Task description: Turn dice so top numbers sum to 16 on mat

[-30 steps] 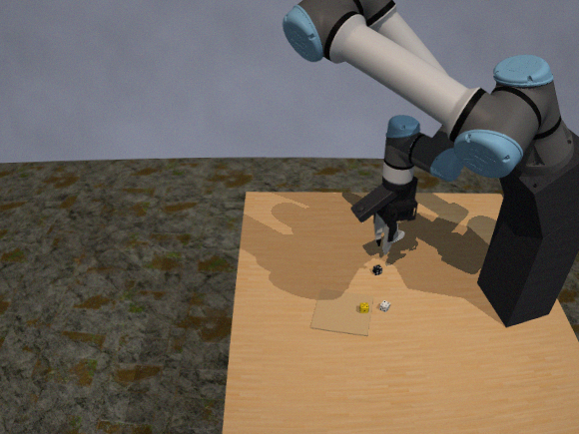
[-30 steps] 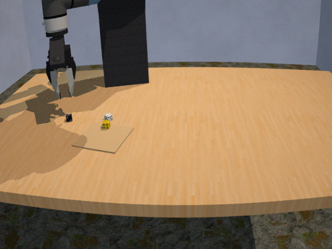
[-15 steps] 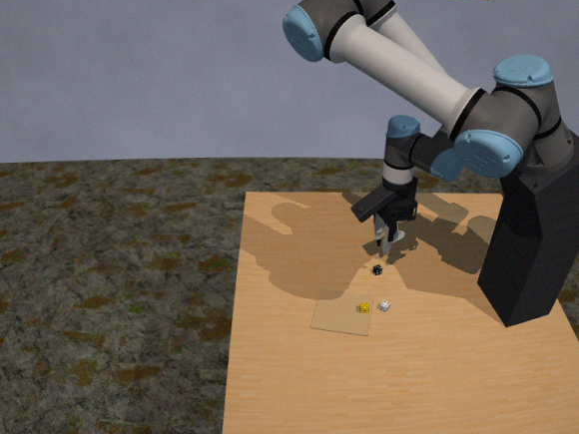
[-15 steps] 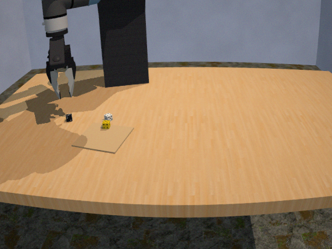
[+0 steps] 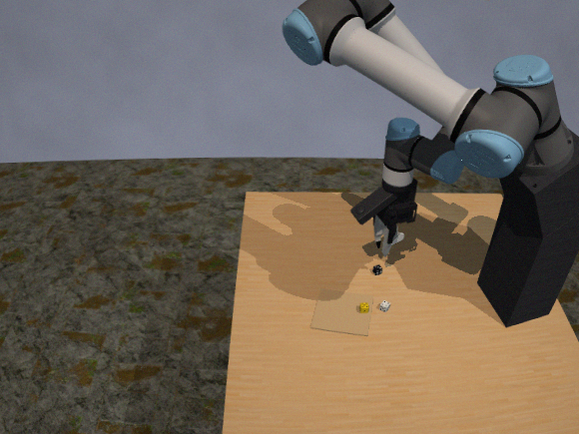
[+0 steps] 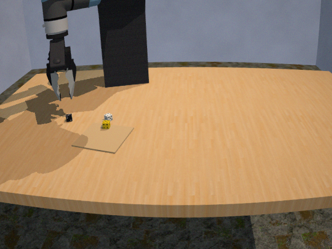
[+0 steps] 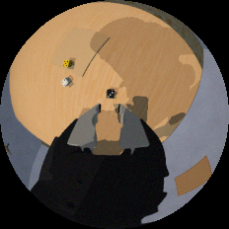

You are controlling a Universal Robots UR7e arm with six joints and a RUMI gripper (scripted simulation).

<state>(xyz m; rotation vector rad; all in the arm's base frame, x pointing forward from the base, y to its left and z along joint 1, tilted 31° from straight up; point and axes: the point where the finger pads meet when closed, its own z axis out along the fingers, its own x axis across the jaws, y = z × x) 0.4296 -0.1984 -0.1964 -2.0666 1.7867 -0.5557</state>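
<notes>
Three dice on the table, only the yellow one on the mat; the gripper hangs above the black one, holding nothing.

The yellow die sits flat on the mat, near its far corner. The white die lies just beside it, off the mat on the bare table. The black die lies farther off, apart from the mat, at the edge of the arm's shadow. Pip counts on top are too small to read. The gripper points straight down, above the black die and slightly behind it, clear of the table. Its fingers stand at a narrow gap with only table showing between them in the wrist view.
</notes>
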